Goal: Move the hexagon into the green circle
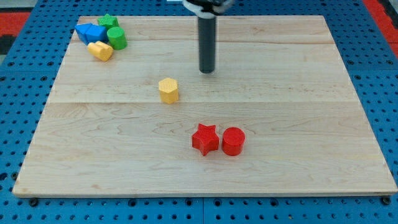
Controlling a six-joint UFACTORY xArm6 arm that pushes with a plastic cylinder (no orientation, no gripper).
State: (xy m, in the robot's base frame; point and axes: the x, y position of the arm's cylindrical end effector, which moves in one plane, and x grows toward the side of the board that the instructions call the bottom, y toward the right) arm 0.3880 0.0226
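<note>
In the camera view, you have the wooden bench (pixel 298 124) lying on a blue pegboard (pixel 25 81). Your dark rod comes down from the view's top centre, and my tip (pixel 207 71) rests on the bench in its upper middle. There is no tool with jaws here, only the plain rod, so nothing is apart, together or clamped.

Your yellow hexagon (pixel 168 90) sits near the middle of the bench, down and to the view's left of my tip, near it but clearly apart from it.

The green circle (pixel 116 38) stands in the view's top-left corner, well apart from the hexagon. It is packed in a cluster: a green star-like block (pixel 108 21) just above it, a blue block (pixel 91 32) of unclear shape touching its left side, and a yellow rounded block (pixel 101 50) just below and left.

Toward the view's bottom centre you see a red star (pixel 204 138) and a red cylinder (pixel 233 141) side by side, touching or nearly so, well below my tip.
</note>
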